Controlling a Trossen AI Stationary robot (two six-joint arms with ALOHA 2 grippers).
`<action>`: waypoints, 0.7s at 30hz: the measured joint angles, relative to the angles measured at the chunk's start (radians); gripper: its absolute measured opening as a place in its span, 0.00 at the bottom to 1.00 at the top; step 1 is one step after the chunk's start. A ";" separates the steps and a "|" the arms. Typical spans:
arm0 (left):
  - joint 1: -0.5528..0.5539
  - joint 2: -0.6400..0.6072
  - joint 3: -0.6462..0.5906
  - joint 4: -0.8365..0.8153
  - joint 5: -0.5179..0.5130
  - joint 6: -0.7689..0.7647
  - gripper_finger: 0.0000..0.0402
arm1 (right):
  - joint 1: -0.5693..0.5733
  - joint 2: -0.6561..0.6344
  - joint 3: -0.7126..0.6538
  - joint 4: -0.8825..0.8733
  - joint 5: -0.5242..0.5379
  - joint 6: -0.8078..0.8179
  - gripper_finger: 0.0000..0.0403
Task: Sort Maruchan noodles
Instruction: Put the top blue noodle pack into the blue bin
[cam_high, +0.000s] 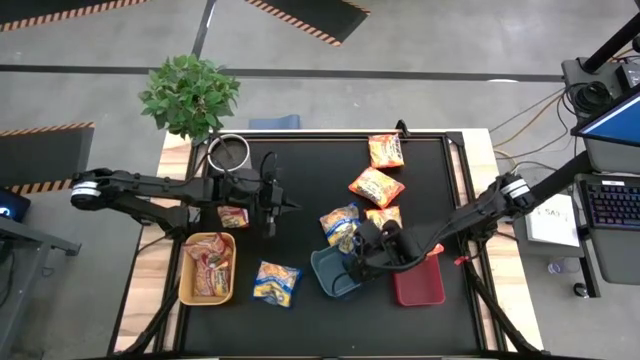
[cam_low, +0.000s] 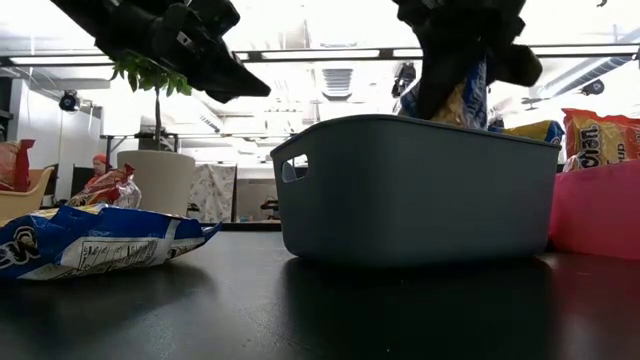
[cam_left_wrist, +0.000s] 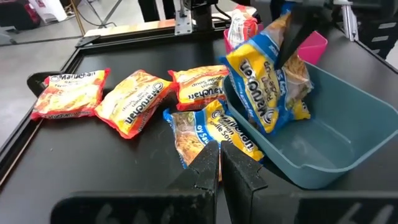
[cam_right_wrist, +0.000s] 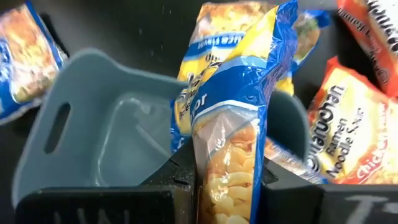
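The right tool (cam_right_wrist: 227, 177) pinches a blue-and-yellow noodle packet (cam_right_wrist: 233, 93) by its upper part and holds it upright over the blue-grey tray (cam_high: 335, 275), with the packet's lower part inside the tray's rim. The left tool (cam_left_wrist: 221, 177) has its fingers pressed together with nothing between them and hangs above the black tabletop (cam_high: 310, 165), just beside a red packet (cam_high: 234, 216). Another blue-and-yellow packet (cam_high: 340, 224) lies touching the far side of the blue-grey tray, and a third (cam_high: 276, 282) lies flat between that tray and the yellow tray (cam_high: 190, 285), which holds red packets. Three orange packets (cam_high: 376, 186) lie farther back on the tabletop. The red tray (cam_high: 418, 288) stands just beside the blue-grey one.
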 joint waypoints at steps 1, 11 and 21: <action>-0.001 0.000 0.000 0.000 0.000 0.000 0.00 | 0.005 0.011 0.001 0.002 0.000 0.001 0.13; -0.002 0.000 -0.012 0.000 -0.001 0.001 0.00 | 0.016 0.067 0.006 0.023 -0.020 0.002 0.27; -0.003 0.000 -0.022 0.000 -0.001 0.001 0.00 | 0.016 0.019 0.007 0.024 -0.027 0.002 0.32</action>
